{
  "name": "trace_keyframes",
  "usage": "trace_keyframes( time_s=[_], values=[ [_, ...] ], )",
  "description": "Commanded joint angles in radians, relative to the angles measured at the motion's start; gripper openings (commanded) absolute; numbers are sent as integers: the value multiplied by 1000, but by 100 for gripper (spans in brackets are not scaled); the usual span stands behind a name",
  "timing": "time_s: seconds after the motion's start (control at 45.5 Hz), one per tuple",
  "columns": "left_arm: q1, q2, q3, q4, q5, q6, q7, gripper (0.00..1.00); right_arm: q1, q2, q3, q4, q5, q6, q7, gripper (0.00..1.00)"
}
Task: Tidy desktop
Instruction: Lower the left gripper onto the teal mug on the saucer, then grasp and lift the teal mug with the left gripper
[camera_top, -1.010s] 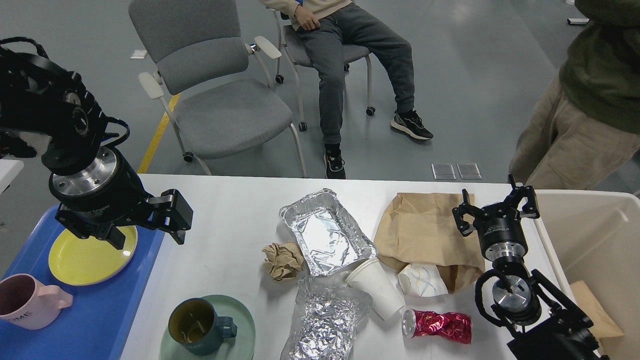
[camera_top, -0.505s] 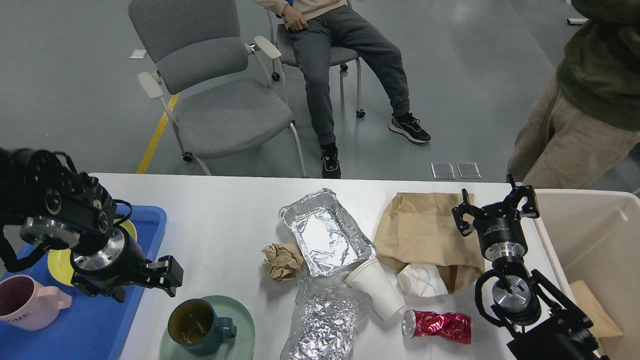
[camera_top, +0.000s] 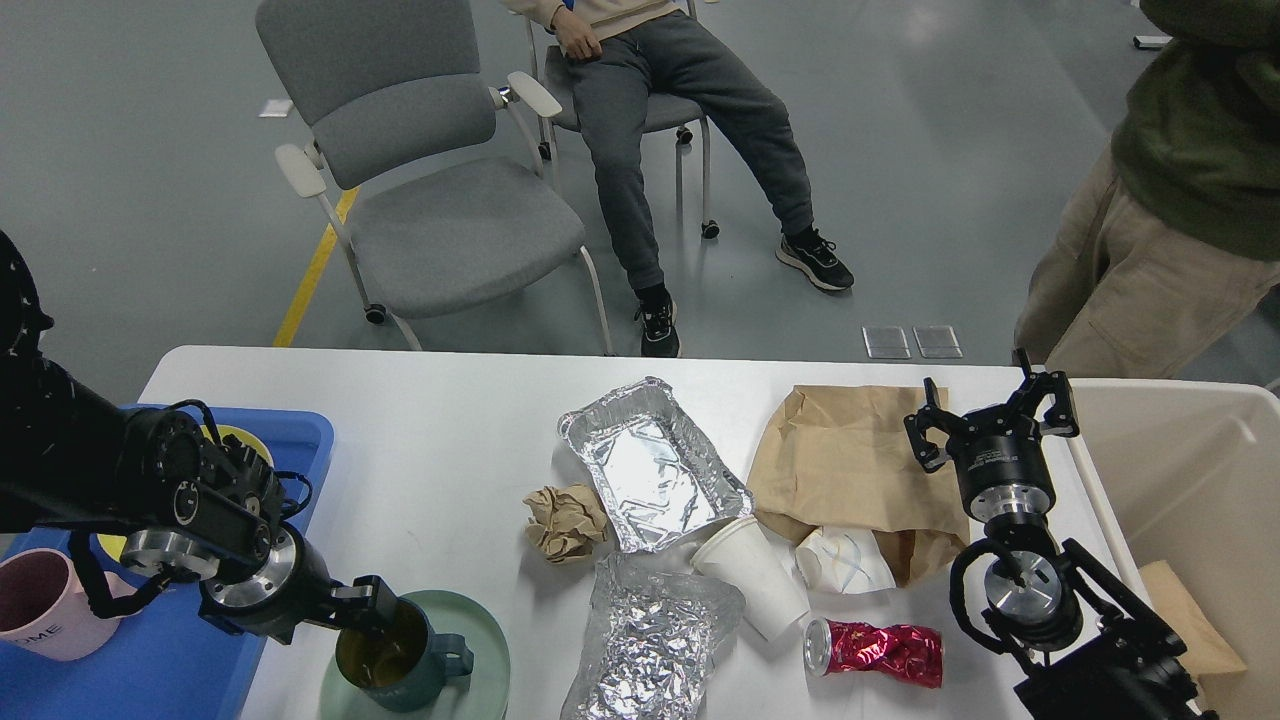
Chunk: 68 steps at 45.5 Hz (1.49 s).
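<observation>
The white desktop (camera_top: 450, 440) holds a foil tray (camera_top: 650, 465), a crumpled brown paper ball (camera_top: 565, 522), crumpled foil (camera_top: 650, 640), a white paper cup (camera_top: 755, 575), a crushed white cup (camera_top: 845, 560), a crushed red can (camera_top: 880, 650) and a brown paper bag (camera_top: 850, 460). A dark green mug (camera_top: 400, 655) stands on a green plate (camera_top: 480, 650) at the front left. My left gripper (camera_top: 345, 612) is open, low, with one finger at the mug's left rim. My right gripper (camera_top: 990, 420) is open and empty above the bag's right edge.
A blue tray (camera_top: 170, 670) at the left holds a pink mug (camera_top: 35, 600) and a yellow plate (camera_top: 235, 440), mostly hidden by my left arm. A beige bin (camera_top: 1190, 500) stands at the right. A grey chair (camera_top: 440, 200) and two people are beyond the far edge.
My left arm has dropped from above the yellow plate and moved toward me and right, down to the green mug's rim. The right arm has not moved.
</observation>
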Motion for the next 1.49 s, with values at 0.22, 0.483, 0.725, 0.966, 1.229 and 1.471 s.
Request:
trace_keyframes(
  time_s=[0.22, 0.483, 0.725, 0.966, 1.229, 1.471],
  values=[
    [92, -1, -47, 52, 99, 7, 0, 68, 1, 0, 0, 0, -1, -1, 0, 100],
    [101, -3, -50, 57, 113, 7, 12, 25, 1, 0, 0, -1, 1, 0, 0, 100],
    [101, -3, -47, 55, 116, -5, 27, 0, -1, 0, 0, 0, -1, 0, 0, 100],
    [92, 6, -42, 49, 116, -7, 34, 0, 1, 0, 0, 0, 1, -1, 0, 100],
    [-56, 60, -15, 5, 117, -151, 21, 0, 1, 0, 0, -1, 1, -1, 0, 100],
    [-463, 98, 77, -169, 113, -295, 15, 0, -1, 0, 0, -1, -1, 0, 0, 100]
  ],
)
